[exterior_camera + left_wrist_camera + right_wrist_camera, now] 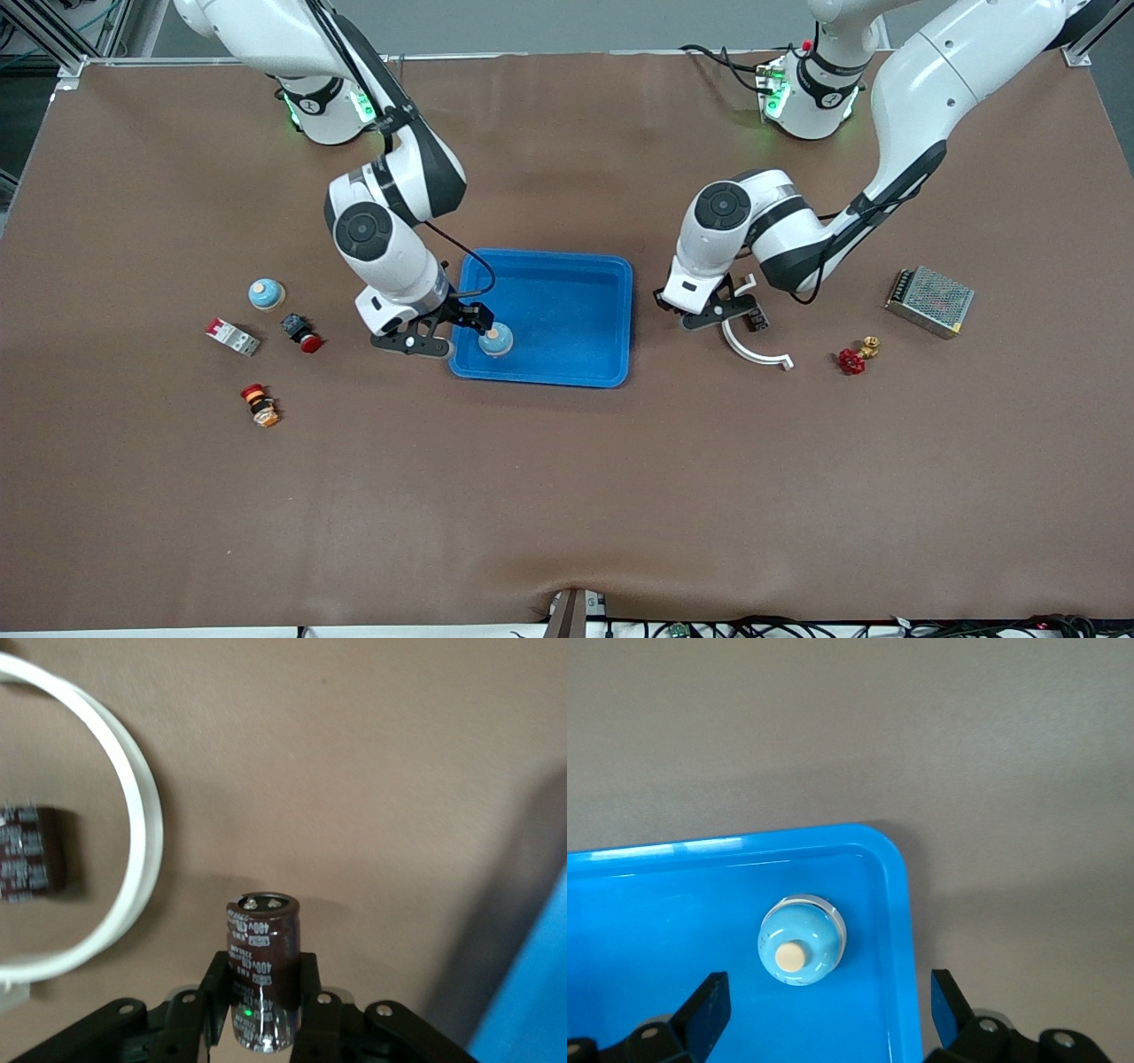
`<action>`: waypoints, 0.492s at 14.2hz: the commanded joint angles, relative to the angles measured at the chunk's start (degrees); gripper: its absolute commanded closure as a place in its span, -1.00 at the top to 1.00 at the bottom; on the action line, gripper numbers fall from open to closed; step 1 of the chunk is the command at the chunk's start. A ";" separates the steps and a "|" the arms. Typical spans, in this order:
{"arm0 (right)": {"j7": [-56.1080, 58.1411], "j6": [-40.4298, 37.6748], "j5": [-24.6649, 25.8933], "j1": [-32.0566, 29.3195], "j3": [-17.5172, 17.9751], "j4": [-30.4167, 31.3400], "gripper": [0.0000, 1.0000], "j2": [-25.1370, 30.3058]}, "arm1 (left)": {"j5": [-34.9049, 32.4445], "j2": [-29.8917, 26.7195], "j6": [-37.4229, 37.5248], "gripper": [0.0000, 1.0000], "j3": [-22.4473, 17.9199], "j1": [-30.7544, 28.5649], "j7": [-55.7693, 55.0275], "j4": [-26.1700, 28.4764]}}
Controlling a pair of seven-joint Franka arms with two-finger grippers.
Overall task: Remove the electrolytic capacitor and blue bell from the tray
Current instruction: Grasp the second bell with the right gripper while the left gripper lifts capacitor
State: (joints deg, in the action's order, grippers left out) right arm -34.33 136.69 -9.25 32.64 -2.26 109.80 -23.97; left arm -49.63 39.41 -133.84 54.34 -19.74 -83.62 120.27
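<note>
A light-blue bell (496,339) with a tan knob stands in the blue tray (567,292), near the corner toward the right arm's end. My right gripper (454,324) hangs open over that corner. In the right wrist view the bell (799,939) is apart from the right gripper (824,1005), whose fingers straddle the tray's rim (897,904). My left gripper (714,310) is low over the table beside the tray. In the left wrist view the left gripper (261,981) is shut on a dark brown capacitor (262,943). A second capacitor (27,864) lies inside a white ring.
The white curved ring (753,350) lies by the left gripper. A metal-mesh box (928,301), a red valve (852,361) and a brass fitting (870,346) sit toward the left arm's end. A second bell (266,293), a breaker (233,337) and two push buttons (303,334) (259,404) lie toward the right arm's end.
</note>
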 commanded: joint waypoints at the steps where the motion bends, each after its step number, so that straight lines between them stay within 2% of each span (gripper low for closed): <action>1: -1.09 0.42 -0.77 0.85 -0.81 -1.70 1.00 -1.34 | -3.71 1.37 -2.99 -1.00 -1.95 -0.21 -0.05 0.05; 4: -1.09 4.53 -0.77 1.81 -0.81 -2.05 1.00 -3.97 | -4.16 2.33 -3.71 -1.00 -4.68 1.54 0.48 -1.70; 7: -1.09 7.18 -0.42 3.66 -0.90 -2.31 1.00 -6.70 | -4.07 2.69 -3.71 -1.00 -5.56 2.95 -0.05 -3.46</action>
State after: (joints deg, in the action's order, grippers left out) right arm -34.66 142.76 -9.25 34.54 -2.32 109.20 -28.19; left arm -52.53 41.24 -137.19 50.00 -18.57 -83.25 118.84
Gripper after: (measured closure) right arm 0.000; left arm 0.652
